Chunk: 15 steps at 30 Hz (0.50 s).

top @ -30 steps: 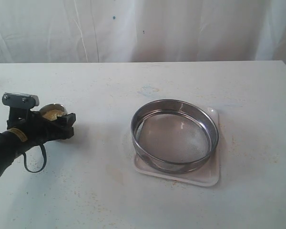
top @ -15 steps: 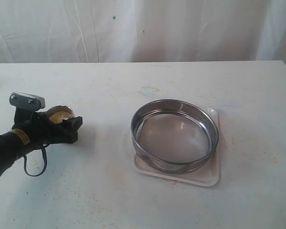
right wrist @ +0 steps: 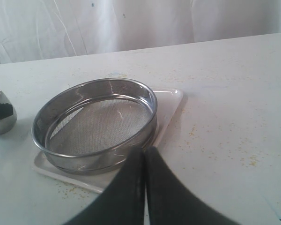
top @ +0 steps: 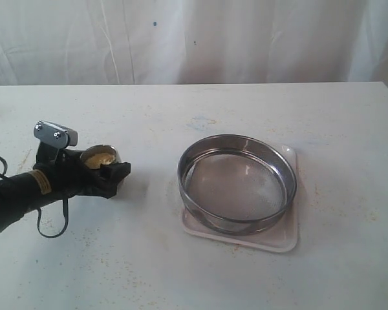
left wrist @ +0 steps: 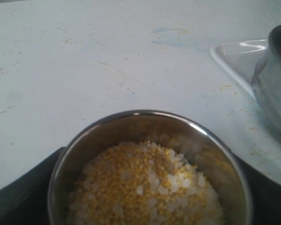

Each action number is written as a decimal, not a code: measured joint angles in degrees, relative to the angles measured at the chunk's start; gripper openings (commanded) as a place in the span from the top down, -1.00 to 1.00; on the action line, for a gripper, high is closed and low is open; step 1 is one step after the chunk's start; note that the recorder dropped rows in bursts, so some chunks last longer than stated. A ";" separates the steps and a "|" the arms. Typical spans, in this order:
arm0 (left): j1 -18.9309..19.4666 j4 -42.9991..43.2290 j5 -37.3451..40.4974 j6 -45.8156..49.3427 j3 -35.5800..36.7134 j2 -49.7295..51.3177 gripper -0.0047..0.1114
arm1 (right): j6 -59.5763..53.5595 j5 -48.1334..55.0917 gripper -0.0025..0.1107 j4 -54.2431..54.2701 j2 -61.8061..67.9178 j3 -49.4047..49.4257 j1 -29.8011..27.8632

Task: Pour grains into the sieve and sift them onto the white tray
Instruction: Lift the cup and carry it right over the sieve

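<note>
Across the pale, speckled bench, toward its right half, a flat white square tray with rounded corners carries a large round shallow steel sieve. Its mesh looks bare, so nothing is poured yet. Well apart to the left, the left pincer has its black jaws spread wide and clamped on a small rounded steel cup, held upright. Fine golden-yellow and pale grains fill the cup to a little below its lip. The right pincer, jaws pressed together and holding nothing, faces the sieve and tray.

My worry is the carry and the tip. The cup's wall is rounded and smooth, so it could twist in the grip and spill short of the sieve. Tipping too fast, or with the lip outside the rim, would send grains past the mesh straight onto the tray or bench, where stray ones already lie.
</note>
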 measured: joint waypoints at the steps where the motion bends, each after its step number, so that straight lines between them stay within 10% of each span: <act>1: 0.00 1.10 0.40 -0.58 -0.47 0.00 0.92 | 0.00 0.00 0.96 0.00 0.00 0.00 0.00; 15: -1.43 7.04 2.39 -3.39 -2.71 0.00 0.92 | 0.00 0.00 0.96 0.00 0.00 0.00 0.00</act>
